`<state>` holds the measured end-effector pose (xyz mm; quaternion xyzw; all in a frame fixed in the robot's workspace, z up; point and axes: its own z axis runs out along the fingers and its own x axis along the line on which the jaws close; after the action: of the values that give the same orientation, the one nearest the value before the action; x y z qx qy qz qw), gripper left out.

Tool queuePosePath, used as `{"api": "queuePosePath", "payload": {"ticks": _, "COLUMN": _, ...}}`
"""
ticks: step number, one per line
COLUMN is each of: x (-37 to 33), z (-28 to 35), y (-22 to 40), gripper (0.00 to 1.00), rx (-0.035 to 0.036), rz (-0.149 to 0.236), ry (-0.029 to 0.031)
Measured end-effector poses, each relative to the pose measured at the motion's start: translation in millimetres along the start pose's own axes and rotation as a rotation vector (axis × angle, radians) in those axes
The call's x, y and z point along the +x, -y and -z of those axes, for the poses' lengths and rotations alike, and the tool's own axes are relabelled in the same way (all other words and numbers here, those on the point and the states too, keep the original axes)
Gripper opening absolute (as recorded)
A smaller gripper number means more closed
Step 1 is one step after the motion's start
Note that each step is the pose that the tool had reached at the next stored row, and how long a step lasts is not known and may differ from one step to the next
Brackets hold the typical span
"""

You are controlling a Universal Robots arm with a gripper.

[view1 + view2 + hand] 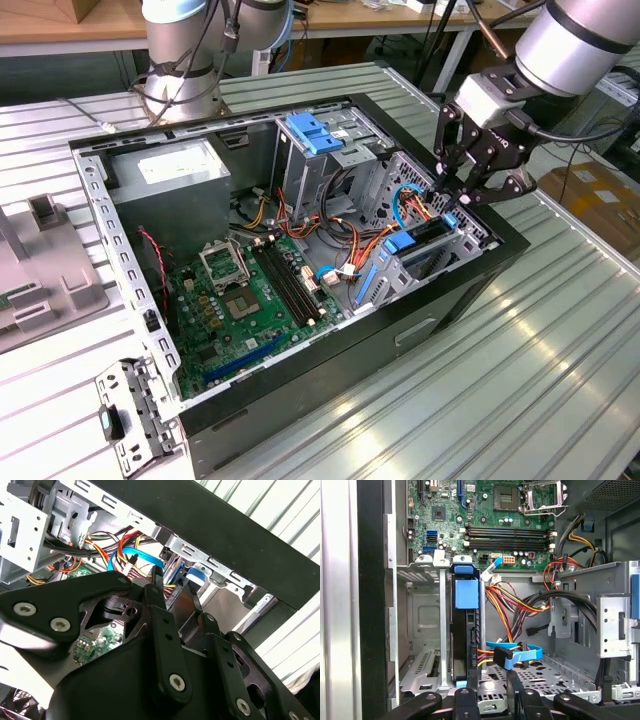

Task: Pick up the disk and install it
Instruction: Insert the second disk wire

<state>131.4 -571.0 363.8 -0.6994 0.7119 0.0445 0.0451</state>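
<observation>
Disk seated edge-on in the drive cage; gripper above it.

The disk [466, 645] stands upright in the computer case's [440, 300] cage, blue rail tab uppermost for access. The gripper [478, 185] hovers just over it; its fingers are part open.

Exterior view: high, off to side, angled down on whole open computer case [300, 250]. Both wrist views: close, past gripper linkage, sharing drive cage [445, 630] and coloured cables [127, 555].
</observation>
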Motion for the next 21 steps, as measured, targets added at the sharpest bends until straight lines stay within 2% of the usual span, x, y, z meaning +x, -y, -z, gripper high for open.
{"api": "queuePosePath", "payload": {"ticks": 6, "x": -4.7, "z": -0.6, "y": -0.9, "gripper": 0.36, "rx": 0.0000, "rz": 0.000, "ry": 0.0001}}
{"api": "queuePosePath", "payload": {"ticks": 21, "x": -6.3, "z": -0.8, "y": -6.1, "gripper": 0.36, "rx": 0.0000, "rz": 0.000, "ry": 0.0023}}
